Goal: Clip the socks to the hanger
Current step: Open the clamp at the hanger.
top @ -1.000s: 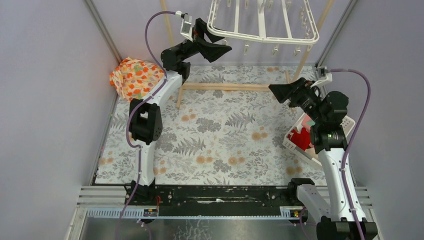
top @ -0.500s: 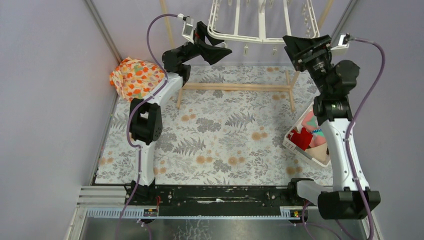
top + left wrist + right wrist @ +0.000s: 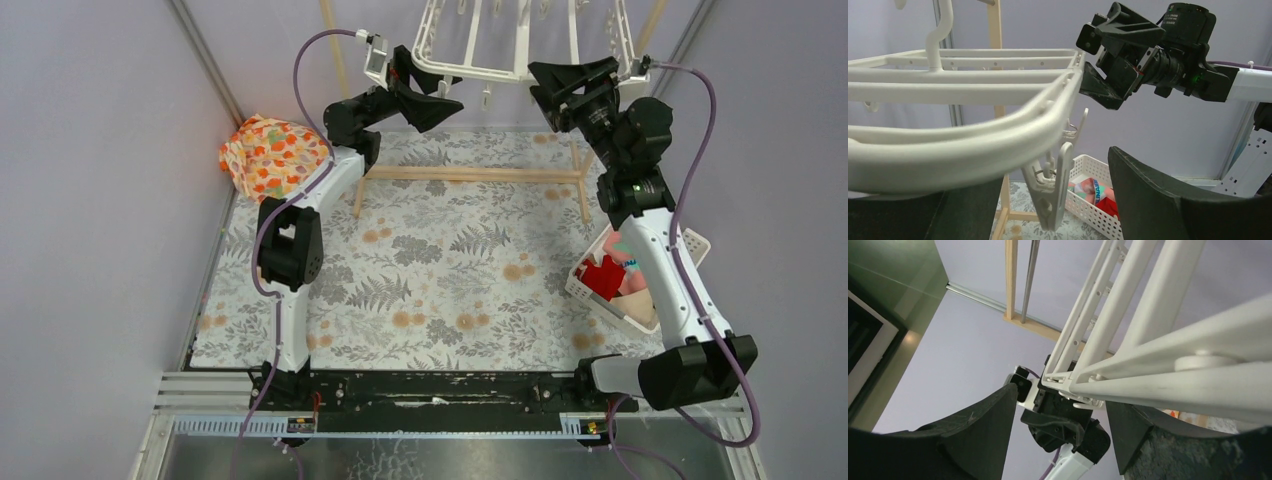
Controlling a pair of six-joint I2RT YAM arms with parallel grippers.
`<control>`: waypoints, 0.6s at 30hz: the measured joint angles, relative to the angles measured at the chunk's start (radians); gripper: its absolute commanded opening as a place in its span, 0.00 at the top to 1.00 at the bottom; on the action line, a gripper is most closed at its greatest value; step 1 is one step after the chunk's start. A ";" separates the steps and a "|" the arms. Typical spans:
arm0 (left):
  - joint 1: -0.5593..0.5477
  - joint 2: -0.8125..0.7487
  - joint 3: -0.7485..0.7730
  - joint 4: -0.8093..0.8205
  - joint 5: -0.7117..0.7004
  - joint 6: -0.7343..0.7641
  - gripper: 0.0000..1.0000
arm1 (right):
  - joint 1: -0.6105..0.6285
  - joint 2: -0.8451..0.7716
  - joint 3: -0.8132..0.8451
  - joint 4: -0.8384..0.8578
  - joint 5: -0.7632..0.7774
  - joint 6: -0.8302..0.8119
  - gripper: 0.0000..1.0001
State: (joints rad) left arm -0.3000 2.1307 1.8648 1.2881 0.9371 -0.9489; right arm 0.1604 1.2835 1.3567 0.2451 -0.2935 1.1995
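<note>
The white hanger hangs at the back centre, small clips dangling from its rim. My left gripper is open, its fingers either side of the hanger's near left corner. In the left wrist view the hanger rim passes above that gripper and one clip hangs between the fingers. My right gripper is open just under the hanger's near rim, facing the left one. In the right wrist view the hanger bars cross over my right gripper. The red sock and pink sock lie in the basket.
The white slatted basket sits at the right edge of the floral tabletop. A light wooden stand holds the hanger, its base bar crossing the back. An orange-flowered cloth bundle lies at the back left.
My right arm has swung up from above the basket to the hanger's near rim, then shifted left toward the left gripper. The left arm has barely moved.
</note>
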 measured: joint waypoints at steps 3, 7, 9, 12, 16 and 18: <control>0.000 -0.001 -0.002 0.000 0.003 0.002 0.19 | 0.012 0.038 0.045 -0.001 0.016 0.006 0.29; 0.000 -0.001 -0.004 0.000 0.007 0.002 0.19 | 0.024 0.072 0.080 -0.008 0.041 0.010 0.30; 0.000 -0.001 -0.004 0.000 0.008 0.002 0.19 | 0.027 0.077 0.083 -0.011 0.055 0.011 0.30; 0.000 -0.001 -0.004 0.000 0.010 0.001 0.19 | 0.028 0.078 0.083 -0.037 0.090 0.011 0.31; 0.000 -0.001 -0.004 0.000 0.012 0.001 0.19 | 0.029 0.066 0.082 -0.051 0.142 0.004 0.32; 0.000 -0.001 -0.004 0.003 0.016 -0.001 0.19 | 0.029 0.051 0.082 -0.059 0.165 -0.002 0.39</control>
State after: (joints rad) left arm -0.3000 2.1300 1.8606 1.2911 0.9527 -0.9497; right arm 0.1890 1.3342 1.4384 0.1860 -0.1284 1.1973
